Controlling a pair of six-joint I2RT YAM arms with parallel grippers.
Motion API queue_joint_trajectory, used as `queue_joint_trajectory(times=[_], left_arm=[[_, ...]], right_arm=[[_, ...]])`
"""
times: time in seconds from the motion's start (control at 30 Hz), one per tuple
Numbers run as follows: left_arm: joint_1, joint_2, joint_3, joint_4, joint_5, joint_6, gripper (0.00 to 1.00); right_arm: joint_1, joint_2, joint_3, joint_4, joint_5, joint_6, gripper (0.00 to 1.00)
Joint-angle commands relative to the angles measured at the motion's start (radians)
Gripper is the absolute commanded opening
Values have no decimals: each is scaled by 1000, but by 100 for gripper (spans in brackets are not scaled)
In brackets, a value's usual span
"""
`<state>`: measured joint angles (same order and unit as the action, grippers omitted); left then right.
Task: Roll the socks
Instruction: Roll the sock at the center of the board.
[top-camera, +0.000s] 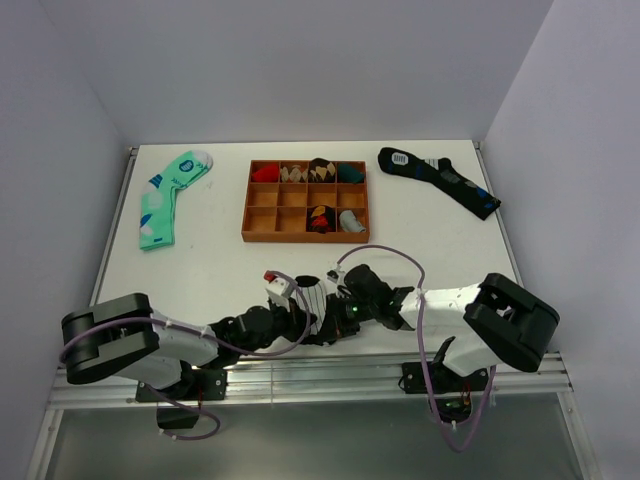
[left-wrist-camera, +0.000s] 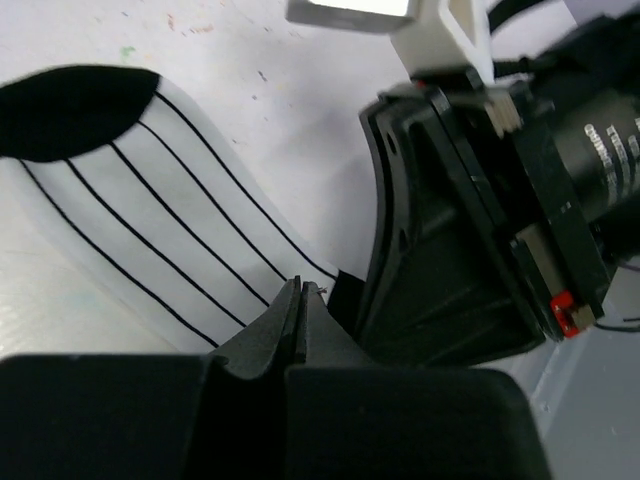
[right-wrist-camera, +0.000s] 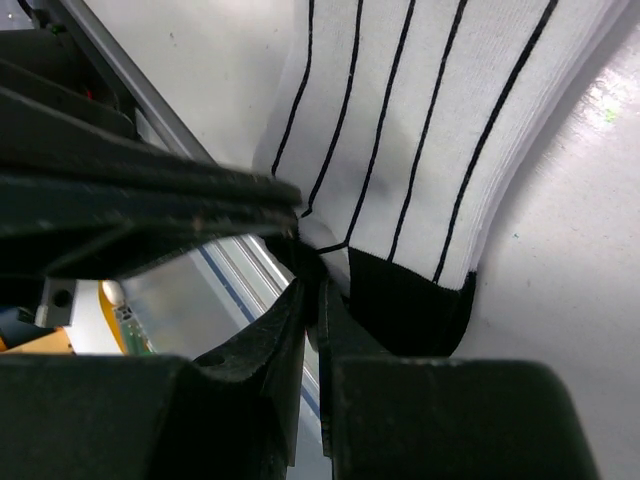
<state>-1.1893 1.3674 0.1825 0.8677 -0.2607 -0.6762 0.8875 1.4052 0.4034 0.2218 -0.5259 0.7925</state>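
Down at the near edge of the table (top-camera: 220, 262), the left jaws are pressed together on the long edge of the striped sock (left-wrist-camera: 150, 230), with no fabric between them. The right jaws meet them from the opposite side, also pressed tight at the sock's corner beside its black cuff, apparently pinching it, though the tips hide the contact. The sock lies flat between the two wrists, well apart from the wooden tray (top-camera: 306, 200), mint green sock (top-camera: 165, 195) and black sock (top-camera: 440, 180) farther back.
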Motion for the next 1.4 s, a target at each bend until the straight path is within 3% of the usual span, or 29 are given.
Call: queue_joint_trajectory(times=[0.0,0.63,0.97,1.37], left_arm=[[-33,18,9,73,11,-29,0],[-41,139,21,11,69,-92,0],[-41,159,29,-6,135,-92,0],[-41,125,-1,-16,127,-97,0]], right_arm=[[-13,-8,6,30,-22,14,9],[-58,-94,-37,40,-11,30,6],[-108,-143,-41,4,73,10,4],[-114,41,34,-33,121,-32,3]])
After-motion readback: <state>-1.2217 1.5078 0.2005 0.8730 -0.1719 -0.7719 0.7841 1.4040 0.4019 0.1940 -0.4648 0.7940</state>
